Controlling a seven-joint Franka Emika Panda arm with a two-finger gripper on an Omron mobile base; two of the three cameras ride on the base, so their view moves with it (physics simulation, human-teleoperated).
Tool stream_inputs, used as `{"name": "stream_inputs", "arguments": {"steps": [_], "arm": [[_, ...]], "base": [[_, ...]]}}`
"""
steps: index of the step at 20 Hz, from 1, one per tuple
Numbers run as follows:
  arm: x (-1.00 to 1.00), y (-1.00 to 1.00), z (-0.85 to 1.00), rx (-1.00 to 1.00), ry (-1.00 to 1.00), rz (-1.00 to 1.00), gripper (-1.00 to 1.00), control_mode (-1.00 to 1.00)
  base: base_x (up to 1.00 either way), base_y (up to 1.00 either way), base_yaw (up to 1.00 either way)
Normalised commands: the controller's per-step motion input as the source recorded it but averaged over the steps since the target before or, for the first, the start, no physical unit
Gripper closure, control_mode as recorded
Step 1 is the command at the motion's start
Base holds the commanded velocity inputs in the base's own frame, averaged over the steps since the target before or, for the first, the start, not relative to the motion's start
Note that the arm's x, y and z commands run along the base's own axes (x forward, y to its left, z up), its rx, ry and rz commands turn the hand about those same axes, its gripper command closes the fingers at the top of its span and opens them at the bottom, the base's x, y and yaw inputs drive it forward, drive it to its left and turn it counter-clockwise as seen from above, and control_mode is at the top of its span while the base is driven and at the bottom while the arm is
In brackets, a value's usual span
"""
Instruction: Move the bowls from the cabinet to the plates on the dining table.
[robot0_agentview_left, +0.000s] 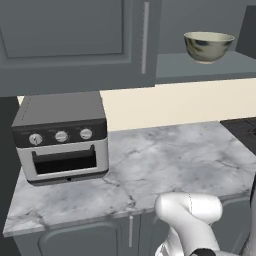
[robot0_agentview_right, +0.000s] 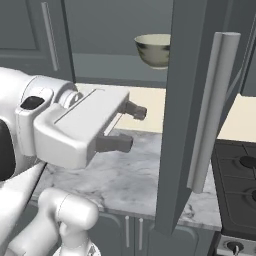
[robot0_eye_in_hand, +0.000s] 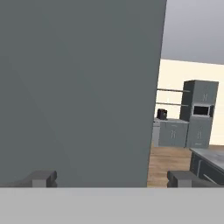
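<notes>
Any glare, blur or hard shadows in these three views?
Left base view: even light, a soft sheen inside the cream bowl, no hard shadows. Right base view: sharp, the open cabinet door flat grey. Hand view: distant kitchen slightly soft, no glare.

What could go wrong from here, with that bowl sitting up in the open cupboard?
1. The swung-open dark grey cabinet door stands beside the open end effector; the arm could bump it while reaching in.
2. The glossy cream-beige bowl sits near the front of the grey shelf; a clumsy approach might nudge it off onto the marble counter.
3. The bowl's rim looks wide, so the grasp may slip.
</notes>
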Motion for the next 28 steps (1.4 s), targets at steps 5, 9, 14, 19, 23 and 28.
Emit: {"name": "stream_inputs", "arguments": {"steps": [5,9,14,19,23,28], "arm": [[-0.12,0.55,0.00,0.00,0.00,0.00,-1.00,-1.00],[-0.16,0.57,0.00,0.00,0.00,0.02,-1.00,-1.00],[-0.16,0.58,0.00,0.00,0.00,0.05,-1.00,-1.00],[-0.09,0.60,0.00,0.00,0.00,0.08,-1.00,-1.00],[-0.06,0.54,0.00,0.00,0.00,0.12,-1.00,-1.00],[-0.11,0.34,0.01,0.00,0.00,0.21,-1.00,-1.00]], "base": [[0.00,0.00,0.00],[0.00,0.00,0.00],[0.00,0.00,0.00],[0.00,0.00,0.00],[0.00,0.00,0.00],[0.00,0.00,0.00]]}}
